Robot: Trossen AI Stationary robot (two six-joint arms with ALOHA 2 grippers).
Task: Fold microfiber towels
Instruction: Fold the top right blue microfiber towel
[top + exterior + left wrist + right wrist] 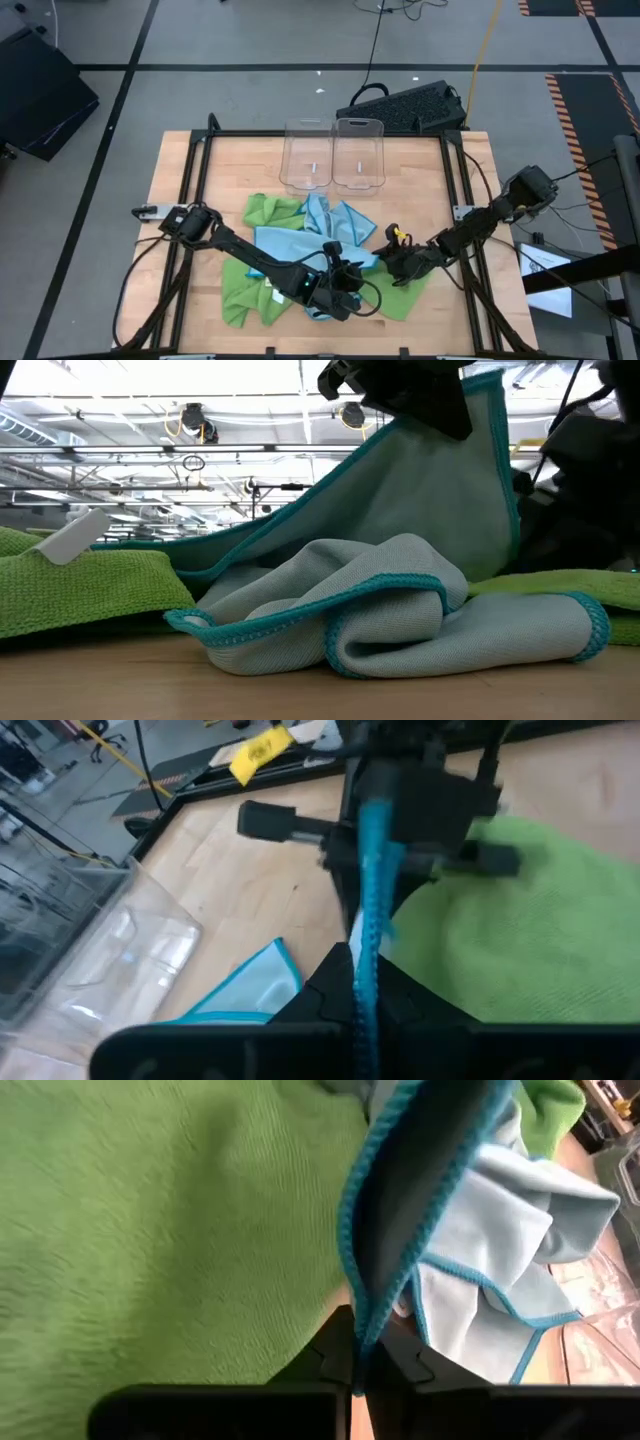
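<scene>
A light blue microfiber towel (305, 238) lies bunched in the middle of the table on top of lime green towels (250, 290); one corner of it (440, 470) is lifted. My left gripper (340, 290) is near the front edge, shut on the towel's teal hem. My right gripper (392, 262), just to its right, is shut on the same hem farther along. Another green towel (270, 210) lies behind the blue one, and a third (405, 292) lies under my right gripper. My left gripper pinches the blue towel's teal hemmed edge (366, 982) between its two fingers. The hem runs straight from the fingers to my right gripper (400, 820). The lifted part hangs clear, and the rest of the towel (380, 610) lies crumpled on the table. My right gripper pinches the same towel's teal hemmed edge (356, 1330) between its two fingers, slanting down from the table's right. The cloth folds over beyond the fingers, so two layers show there. The towel's far part (500, 1230) rests on the green towel and the table.
Two clear plastic bins (306, 155) (359, 153) stand side by side at the table's far middle. A black frame (200, 160) runs around the work area. Bare wood shows to the left of the towels and in front of the bins.
</scene>
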